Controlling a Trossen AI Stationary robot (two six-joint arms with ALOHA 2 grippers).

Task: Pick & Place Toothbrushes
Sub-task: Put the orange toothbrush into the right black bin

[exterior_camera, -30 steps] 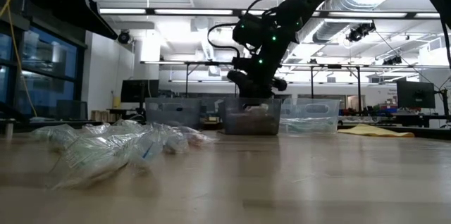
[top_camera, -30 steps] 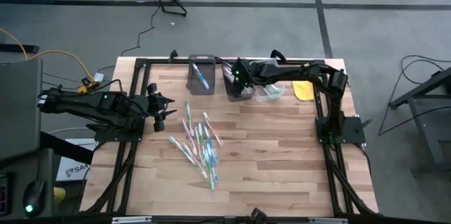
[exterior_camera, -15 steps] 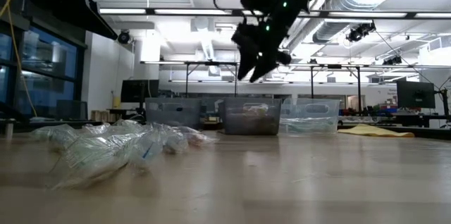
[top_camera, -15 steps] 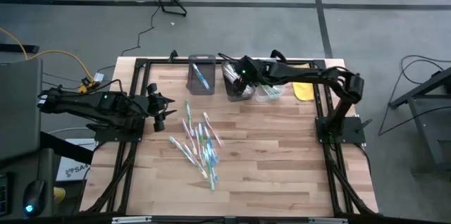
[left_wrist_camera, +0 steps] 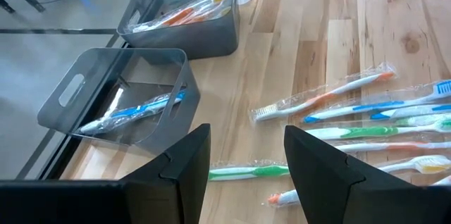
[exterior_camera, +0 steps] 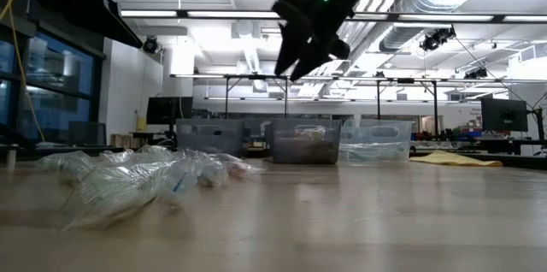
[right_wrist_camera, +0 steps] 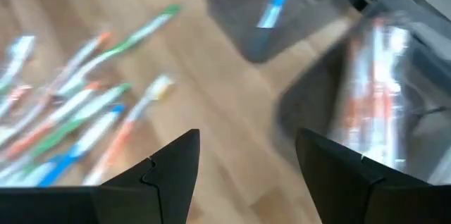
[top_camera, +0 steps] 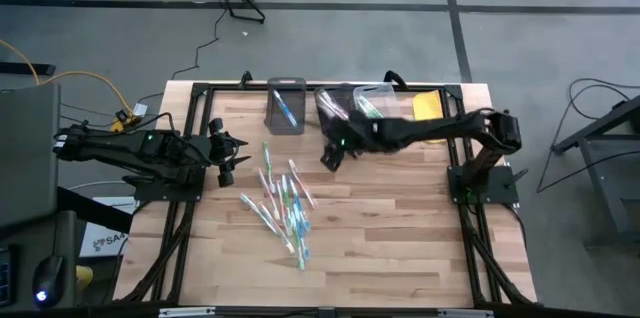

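Most of the toothbrushes [top_camera: 283,203] are still in a loose wrapped pile on the wooden table [top_camera: 400,238], a bit to 9 o'clock of its centre in the high view. So I'd say there's plenty left.

Done so far, as far as I can see: the left grey bin [top_camera: 285,106] at 12 o'clock of the pile holds a blue one, the middle bin [top_camera: 335,103] has orange ones, and the clear bin [top_camera: 372,100] has a few greenish ones.

The right gripper [top_camera: 330,155] hangs above the table between the bins and the pile, fingers apart and empty. Looks like it's free for another pick.

The left gripper [top_camera: 226,154] waits at 9 o'clock of the pile, fingers spread, nothing in them.
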